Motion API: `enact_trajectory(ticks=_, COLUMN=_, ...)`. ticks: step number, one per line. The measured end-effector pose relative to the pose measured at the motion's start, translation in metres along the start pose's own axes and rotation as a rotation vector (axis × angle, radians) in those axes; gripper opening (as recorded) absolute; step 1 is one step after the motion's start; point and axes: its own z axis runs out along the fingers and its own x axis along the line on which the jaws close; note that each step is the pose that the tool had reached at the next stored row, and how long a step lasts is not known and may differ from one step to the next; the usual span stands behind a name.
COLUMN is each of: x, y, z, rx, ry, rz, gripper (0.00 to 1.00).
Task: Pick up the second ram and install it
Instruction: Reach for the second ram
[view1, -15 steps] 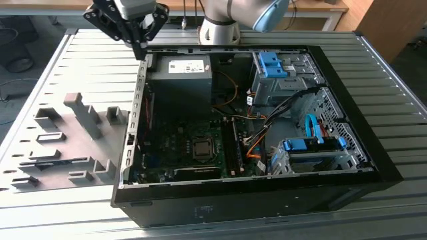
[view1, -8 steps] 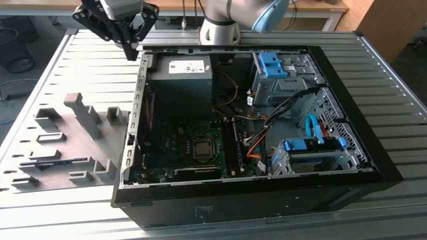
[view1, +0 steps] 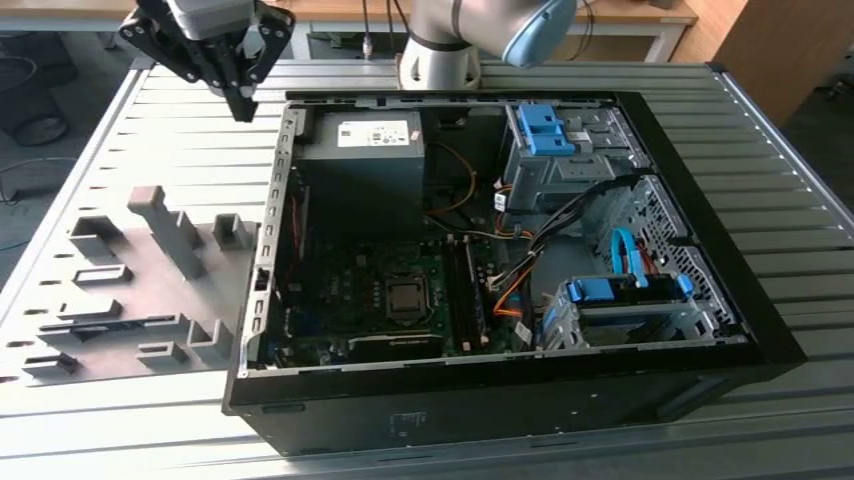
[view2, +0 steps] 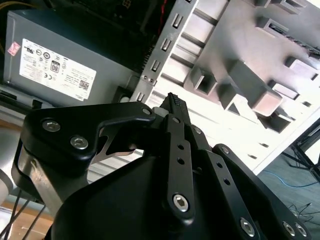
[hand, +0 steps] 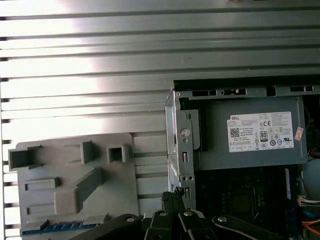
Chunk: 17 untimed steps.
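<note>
The second ram, a long, thin, dark memory stick (view1: 114, 323), seems to us to lie flat in a groove of the grey plastic fixture plate (view1: 134, 290), outside the open black computer case (view1: 694, 250), on the exterior view's left. The groove likely holds it at a fixed place for an easy pickup. The black end effector (view1: 243, 105) hangs above the ribbed metal table (view1: 747, 130), just off the case's corner by the grey power supply box (view1: 360, 150). It is well apart from the stick. Its fingers come to a narrow point, and we see nothing between them. The dark memory slots (view1: 461, 290) run along the board inside the case.

In the second wrist view, the end effector (view2: 172, 100) looks drawn together and empty. The case's power supply box (view2: 60, 65) lies to one side of it, the fixture plate (view2: 235, 60) to the other.

In the first wrist view, the end effector (hand: 172, 196) sits against the case's outer wall. The stick shows as a bluish strip (hand: 65, 226) on the plate (hand: 125, 200) beside the case. We judge the pickup not yet made.
</note>
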Motion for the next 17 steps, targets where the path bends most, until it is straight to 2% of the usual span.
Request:
enact_trajectory(ticks=8, x=0.0259, y=-0.002, z=-0.0002, rx=0.0001, ry=0.0, rz=0.0, gripper=0.11)
enact_trajectory(ticks=17, x=0.0414, y=-0.0033, z=0.0004, rx=0.0001, ry=0.0, rz=0.0, gripper=0.11)
